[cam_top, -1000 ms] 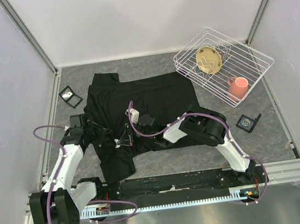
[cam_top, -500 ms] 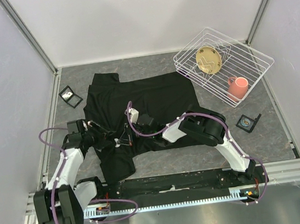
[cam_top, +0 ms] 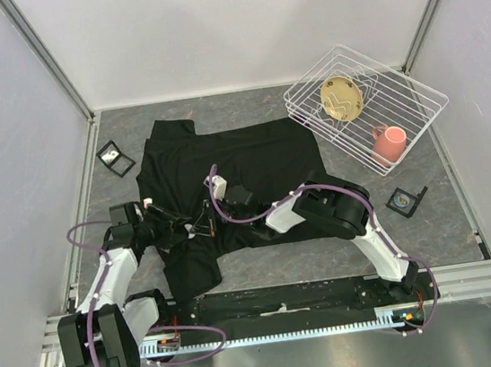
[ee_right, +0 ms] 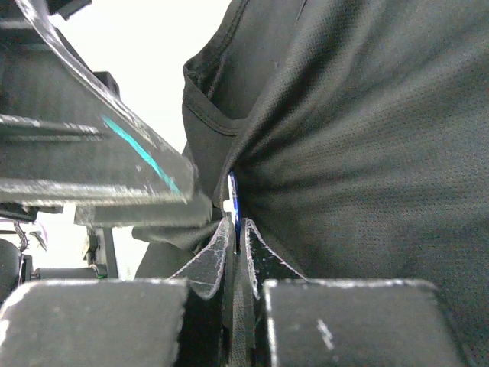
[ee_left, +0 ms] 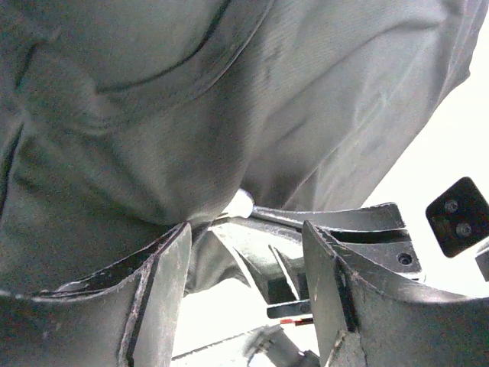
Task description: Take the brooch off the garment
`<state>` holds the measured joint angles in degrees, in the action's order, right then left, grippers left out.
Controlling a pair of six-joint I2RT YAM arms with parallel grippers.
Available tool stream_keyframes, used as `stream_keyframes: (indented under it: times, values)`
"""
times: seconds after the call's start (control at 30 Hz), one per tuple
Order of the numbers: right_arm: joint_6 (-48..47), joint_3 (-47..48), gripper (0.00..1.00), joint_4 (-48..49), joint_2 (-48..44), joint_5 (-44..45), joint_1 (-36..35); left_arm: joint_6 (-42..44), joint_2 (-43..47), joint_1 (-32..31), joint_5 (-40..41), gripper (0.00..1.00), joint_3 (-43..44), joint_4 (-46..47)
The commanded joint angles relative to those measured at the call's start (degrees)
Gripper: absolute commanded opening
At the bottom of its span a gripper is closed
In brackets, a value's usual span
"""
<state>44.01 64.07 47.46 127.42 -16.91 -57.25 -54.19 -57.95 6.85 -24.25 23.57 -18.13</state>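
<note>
Garment [cam_top: 251, 160], a black T-shirt, tents toward the right gripper [ee_right: 237, 229], clamped tight on a thin blue sliver, probably the brooch [ee_right: 234, 200], at the shirt's near-left part, while the left gripper [ee_left: 244, 252] sits spread alongside, seemingly to steady fabric.

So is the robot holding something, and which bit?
The right gripper pinches a thin blue piece, probably the brooch, by its lower end, where the garment bunches.

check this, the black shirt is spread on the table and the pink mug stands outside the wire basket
Wrong on the mug: the top external view shows the pink mug inside the wire basket. The black shirt is spread on the table, as you say.
</note>
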Motion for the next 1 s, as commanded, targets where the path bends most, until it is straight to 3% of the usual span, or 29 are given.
stream_keyframes:
  times: [0.0,0.33,0.6,0.97]
  values:
    - [-2.79,0.44,0.00,3.87,-0.76,0.21,-0.14,-13.30,1.00,0.35,-6.33,0.67,-2.04,4.33]
    - [-3.58,0.61,0.00,3.69,-0.50,0.47,-0.58,-16.91,-3.57,0.44,-6.87,0.70,-0.02,3.45]
    - [-3.67,0.35,0.00,2.99,-0.85,0.56,-0.75,-16.47,6.00,0.53,5.95,0.70,2.62,-4.63]
    - [-3.58,0.35,0.00,2.90,-1.12,0.12,-0.84,-15.59,0.30,0.44,3.15,0.73,3.94,-0.42]
